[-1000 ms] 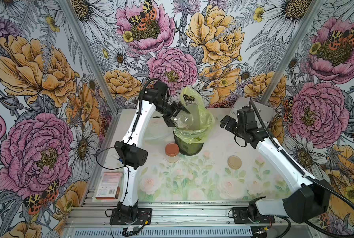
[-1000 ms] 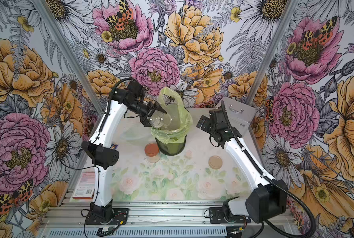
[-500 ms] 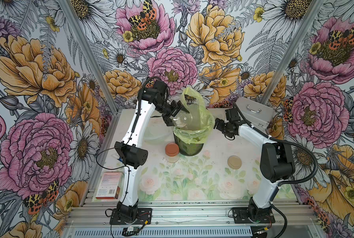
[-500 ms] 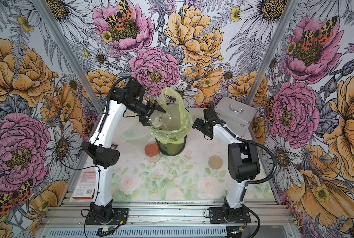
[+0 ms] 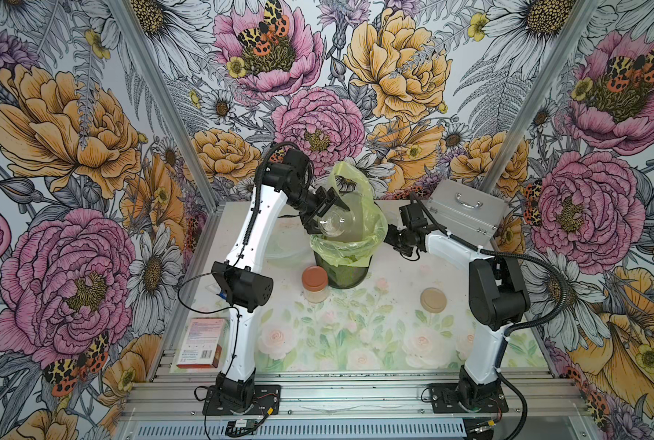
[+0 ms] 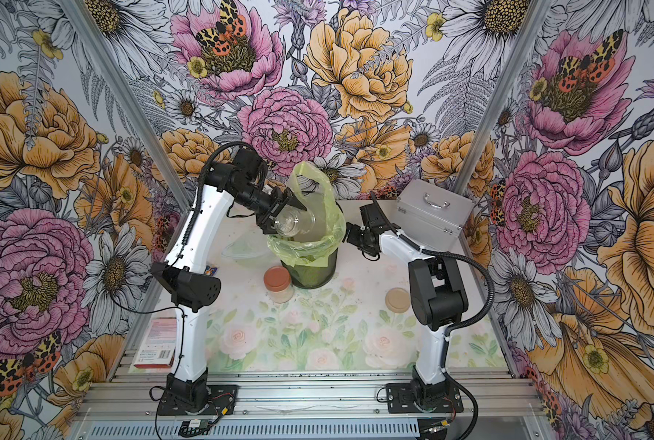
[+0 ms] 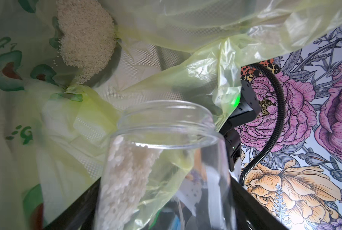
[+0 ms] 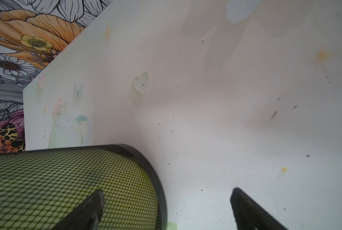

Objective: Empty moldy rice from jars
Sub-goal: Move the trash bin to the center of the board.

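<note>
Rice (image 7: pixel 126 175) is being tipped out. In both top views the open jar (image 5: pixel 333 228) hangs tilted over the bin (image 5: pixel 342 272) near the back edge of the table (image 5: pixel 355 343), same as a second ago. The left gripper (image 5: pixel 327 218) is clamped on its glass, its arm bent high and reaching over. The right arm has changed: it folded down low, and the right gripper (image 5: pixel 391 240) now sits just beside the bin, maybe to steady it. The other jar (image 5: pixel 315 285), lid on, waits in front of the bin. In the left wrist view some rice is in the jar and a heap (image 7: pixel 86 39) lies in the bag (image 7: pixel 186 69), so pouring is not done. In the right wrist view the fingers (image 8: pixel 92 207) are wide apart, holding nothing.
</note>
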Controlling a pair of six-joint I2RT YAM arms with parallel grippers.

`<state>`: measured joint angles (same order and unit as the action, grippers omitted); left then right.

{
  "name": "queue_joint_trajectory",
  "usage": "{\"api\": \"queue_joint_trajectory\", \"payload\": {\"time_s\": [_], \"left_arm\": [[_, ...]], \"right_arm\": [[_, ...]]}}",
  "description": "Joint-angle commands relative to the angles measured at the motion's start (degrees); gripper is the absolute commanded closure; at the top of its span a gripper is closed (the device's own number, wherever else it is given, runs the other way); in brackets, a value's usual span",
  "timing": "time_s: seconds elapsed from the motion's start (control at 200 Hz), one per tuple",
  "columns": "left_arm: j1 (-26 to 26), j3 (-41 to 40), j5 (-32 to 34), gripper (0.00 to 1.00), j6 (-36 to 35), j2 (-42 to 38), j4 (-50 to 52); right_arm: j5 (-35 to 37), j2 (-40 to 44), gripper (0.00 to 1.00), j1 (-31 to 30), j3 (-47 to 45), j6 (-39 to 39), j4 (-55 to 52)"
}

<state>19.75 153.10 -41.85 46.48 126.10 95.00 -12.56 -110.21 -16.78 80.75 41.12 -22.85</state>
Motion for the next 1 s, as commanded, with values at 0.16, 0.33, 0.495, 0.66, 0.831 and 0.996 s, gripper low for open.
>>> {"api": "queue_joint_trajectory", "payload": {"time_s": [0.16,0.33,0.495,0.66,0.831,0.996], "left_arm": [[-1.2,0.3,-0.8,1.0,-2.4,-2.8,3.2],[-3.5,-0.6,0.9,1.0,-4.5,-3.3,7.0],[-4.3,-0.1,2.9,1.0,-4.4,-2.5,7.0],[-3.9,0.6,7.7,1.0,-6.0,-1.5,7.0],[-1.7,-0.4,11.5,1.0,-7.5,-1.2,7.0],[-2.0,2.9,10.9,1.0,-7.3,-0.1,7.0]], "right_arm": [[-1.4,-1.6,0.0,-4.6,-1.5,1.1,3.3],[-0.5,-0.3,0.01,-4.4,-2.9,0.7,3.3],[-0.6,1.2,0.0,-3.7,-4.2,0.6,3.3],[-0.6,2.6,0.0,-3.6,-5.3,0.5,3.3],[-0.8,3.5,0.0,-3.5,-6.0,0.5,3.3],[-1.1,4.1,0.0,-3.6,-6.7,0.5,3.2]]}}
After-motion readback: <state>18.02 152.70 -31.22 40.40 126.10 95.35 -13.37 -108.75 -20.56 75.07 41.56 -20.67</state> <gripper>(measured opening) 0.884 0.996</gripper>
